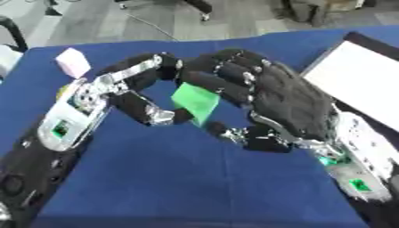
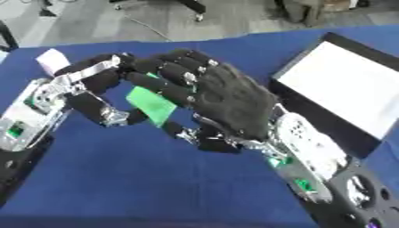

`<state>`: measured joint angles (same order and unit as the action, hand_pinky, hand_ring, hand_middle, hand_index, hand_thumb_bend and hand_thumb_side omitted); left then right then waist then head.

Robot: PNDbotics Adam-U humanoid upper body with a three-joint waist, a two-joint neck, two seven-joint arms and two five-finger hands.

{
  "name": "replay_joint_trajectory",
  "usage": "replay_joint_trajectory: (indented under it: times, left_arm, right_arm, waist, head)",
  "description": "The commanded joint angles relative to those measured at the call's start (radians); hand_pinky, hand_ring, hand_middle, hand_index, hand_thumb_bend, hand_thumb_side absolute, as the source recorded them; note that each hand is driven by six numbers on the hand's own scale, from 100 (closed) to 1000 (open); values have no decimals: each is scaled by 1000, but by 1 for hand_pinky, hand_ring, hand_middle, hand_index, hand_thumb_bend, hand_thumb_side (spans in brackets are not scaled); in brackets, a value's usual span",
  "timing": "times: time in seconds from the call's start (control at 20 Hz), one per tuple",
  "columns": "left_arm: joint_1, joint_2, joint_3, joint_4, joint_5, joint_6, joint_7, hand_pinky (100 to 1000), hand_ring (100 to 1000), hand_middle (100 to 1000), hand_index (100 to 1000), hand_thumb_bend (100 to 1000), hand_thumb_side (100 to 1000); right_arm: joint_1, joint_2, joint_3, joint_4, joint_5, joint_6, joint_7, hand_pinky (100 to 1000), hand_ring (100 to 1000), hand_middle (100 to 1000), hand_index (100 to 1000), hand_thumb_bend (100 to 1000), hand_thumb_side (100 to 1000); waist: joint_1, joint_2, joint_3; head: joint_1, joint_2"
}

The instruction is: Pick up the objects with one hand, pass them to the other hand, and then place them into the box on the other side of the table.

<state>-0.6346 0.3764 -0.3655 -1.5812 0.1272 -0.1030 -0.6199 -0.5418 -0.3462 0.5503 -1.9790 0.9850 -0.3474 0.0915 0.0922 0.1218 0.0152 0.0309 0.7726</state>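
A flat green block point(image 1: 195, 102) hangs above the blue table between my two hands at the centre. My left hand point(image 1: 136, 82) comes in from the left, its fingertips beyond the block's far left corner and its thumb point(image 1: 160, 116) against the lower left edge. My right hand point(image 2: 226, 100) reaches in from the right and covers the block's right side. Its curled fingers point(image 1: 226, 75) lie on the block, and its thumb sits just below the block's lower corner. Both hands touch the block. The block's far edge is hidden behind the right hand's fingers.
A pale pink block point(image 1: 72, 62) lies on the blue table point(image 1: 195, 187) at the far left. A shallow black box point(image 2: 295, 67) with a white inside stands at the right edge. Grey floor and chair legs show beyond the table.
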Motion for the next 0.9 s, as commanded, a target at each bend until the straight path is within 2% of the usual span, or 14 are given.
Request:
replay_joint_trajectory:
  times: [0.05, 0.3, 0.75, 0.9]
  left_arm:
    - [-23, 4, 2, -16, 22, 7, -12, 678, 437, 415, 441, 100, 275]
    - [-27, 2, -3, -25, 47, 22, -24, 678, 437, 415, 442, 100, 274]
    - [-28, 4, -20, -52, 76, 43, -55, 679, 438, 416, 442, 100, 273]
    - [-30, 7, -20, -62, 79, 42, -61, 680, 438, 417, 443, 100, 272]
  right_arm:
    - [-13, 3, -5, -21, -18, -1, 17, 849, 877, 899, 974, 287, 100]
    - [-12, 2, -7, -21, -18, 1, 27, 847, 873, 894, 968, 249, 100]
    - [-13, 3, -10, -21, -2, -3, 41, 844, 860, 868, 952, 257, 100]
    - [-12, 3, -11, -21, 5, -4, 47, 842, 852, 852, 949, 234, 100]
  waist:
    - [-2, -14, 2]
    - [-1, -14, 2]
    - [0, -14, 1]
    - [0, -15, 1]
  head:
    - [-2, -3]
    - [-2, -3]
    - [-2, -3]
    - [-2, -3]
